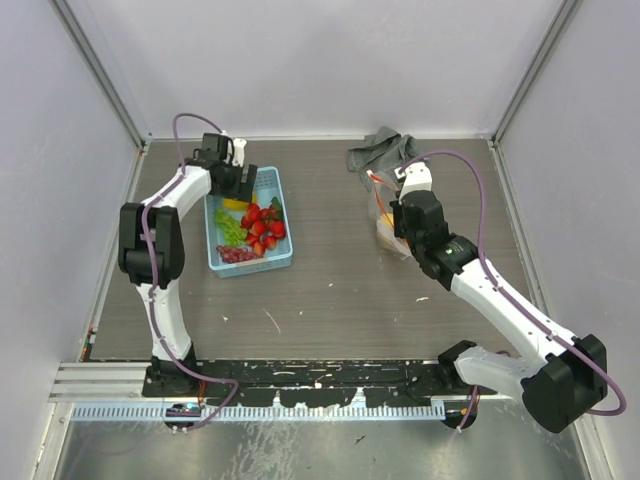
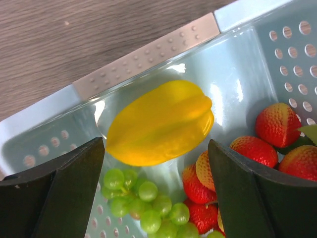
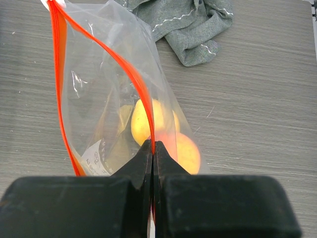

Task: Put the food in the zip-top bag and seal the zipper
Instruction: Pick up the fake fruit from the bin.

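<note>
The clear zip-top bag (image 3: 104, 94) stands open on the table, and it also shows in the top view (image 1: 384, 228). Its red-orange zipper (image 3: 60, 74) runs along the mouth. My right gripper (image 3: 152, 145) is shut on one lip of the zipper. A yellow lemon (image 3: 143, 121) and an orange-red peach (image 3: 187, 151) lie inside the bag. My left gripper (image 2: 156, 148) is open just above a yellow fruit (image 2: 161, 121) in the light blue basket (image 2: 143, 54). Green grapes (image 2: 148, 208) and red strawberries (image 2: 277, 124) lie beside the fruit. Purple grapes (image 1: 237, 255) lie at the basket's near end.
A grey cloth (image 3: 190, 25) lies crumpled just behind the bag, near the back wall (image 1: 380, 150). The basket (image 1: 290, 262) sits left of centre on the wooden table. Metal frame posts bound the table's sides.
</note>
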Robot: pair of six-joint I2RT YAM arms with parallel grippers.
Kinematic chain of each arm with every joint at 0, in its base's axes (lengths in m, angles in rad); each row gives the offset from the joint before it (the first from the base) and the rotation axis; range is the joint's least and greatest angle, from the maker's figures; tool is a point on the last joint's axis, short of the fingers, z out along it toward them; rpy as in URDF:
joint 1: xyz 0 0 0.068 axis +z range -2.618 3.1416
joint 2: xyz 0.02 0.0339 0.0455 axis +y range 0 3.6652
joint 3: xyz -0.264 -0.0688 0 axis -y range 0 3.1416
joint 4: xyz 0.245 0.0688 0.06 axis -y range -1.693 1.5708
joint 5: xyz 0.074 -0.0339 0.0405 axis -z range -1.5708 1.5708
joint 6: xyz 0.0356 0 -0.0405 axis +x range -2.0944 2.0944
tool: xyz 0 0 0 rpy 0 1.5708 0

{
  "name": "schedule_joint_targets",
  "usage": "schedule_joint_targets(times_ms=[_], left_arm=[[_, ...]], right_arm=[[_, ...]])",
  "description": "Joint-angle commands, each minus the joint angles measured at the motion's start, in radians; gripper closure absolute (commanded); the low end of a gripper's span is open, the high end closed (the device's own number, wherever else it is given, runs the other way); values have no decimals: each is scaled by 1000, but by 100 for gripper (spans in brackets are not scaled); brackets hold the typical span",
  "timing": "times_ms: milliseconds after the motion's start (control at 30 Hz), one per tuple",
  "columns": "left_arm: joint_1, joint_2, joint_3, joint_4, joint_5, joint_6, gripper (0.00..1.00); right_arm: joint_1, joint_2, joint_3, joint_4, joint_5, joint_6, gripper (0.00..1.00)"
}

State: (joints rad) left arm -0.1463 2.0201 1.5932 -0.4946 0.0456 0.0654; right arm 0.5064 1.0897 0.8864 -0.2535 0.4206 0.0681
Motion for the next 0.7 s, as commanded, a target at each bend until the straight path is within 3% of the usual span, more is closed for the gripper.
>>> schedule_joint_targets(times_ms=[0, 267, 467, 667], left_arm=[[-2, 47, 43, -13, 120, 64, 13], [-3, 117, 79, -22, 108, 50, 14], [-2, 138, 90, -25, 85, 28, 20], [-3, 103, 72, -21, 87, -11, 42]], right_arm=[[-3, 3, -1, 53, 0, -13, 100], [-2, 10, -6, 59, 1, -14, 100], [-3, 19, -6, 60, 0, -14, 100], [-3, 15, -6, 60, 3, -15, 100]])
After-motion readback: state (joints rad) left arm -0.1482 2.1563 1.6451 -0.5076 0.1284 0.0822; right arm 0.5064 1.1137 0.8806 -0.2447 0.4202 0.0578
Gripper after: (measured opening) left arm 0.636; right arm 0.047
